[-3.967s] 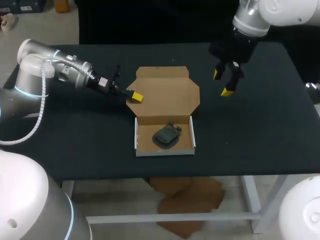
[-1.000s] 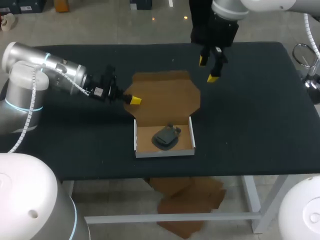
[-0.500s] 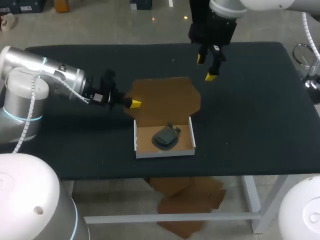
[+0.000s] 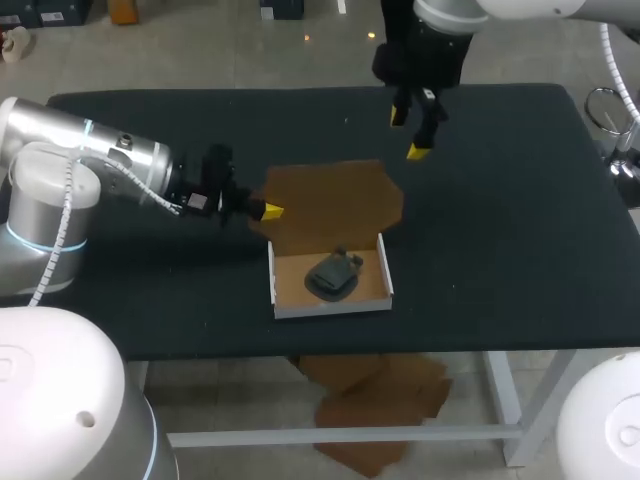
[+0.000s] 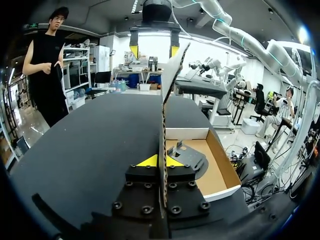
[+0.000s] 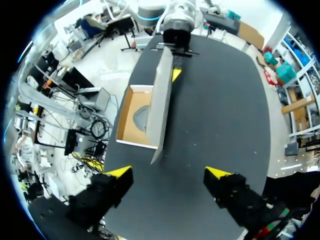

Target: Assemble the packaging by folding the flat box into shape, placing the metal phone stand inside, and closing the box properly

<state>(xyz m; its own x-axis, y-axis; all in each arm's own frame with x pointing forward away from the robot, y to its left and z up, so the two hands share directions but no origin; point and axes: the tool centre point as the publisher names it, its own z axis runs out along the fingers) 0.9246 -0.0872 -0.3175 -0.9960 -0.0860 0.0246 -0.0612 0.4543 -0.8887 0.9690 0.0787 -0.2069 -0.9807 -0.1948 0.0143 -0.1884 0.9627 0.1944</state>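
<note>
Right, the left gripper (image 4: 262, 210) is clamped on the side edge of the lid (image 4: 335, 200), left of centre in the head view. The left wrist view confirms it: the cardboard sheet runs edge-on straight up from between the yellow tips of the left gripper (image 5: 161, 161), pinched from both sides. Over in the upper middle of the head view, the right gripper (image 4: 408, 134) hangs above the table's far side, fingers spread and carrying nothing. From its own wrist view the right gripper (image 6: 169, 172) looks down on the raised lid (image 6: 161, 95), well clear of it.

The box (image 4: 330, 308) sits at centre frame on the dark table (image 4: 520, 250), with the phone stand (image 4: 333, 273) lying inside it.

As for handling, this is thin card: light, easy to crease, likely to bow if pushed mid-panel. I'd hold near an edge, as the left gripper does, and steer about the hinge fold. The stand's weight should help to keep the box from sliding.

Looks-wise, it's plain brown inside, with white outer walls, low sides and notched flaps on the lid's corners. The stand is dark grey, folded flat.
</note>
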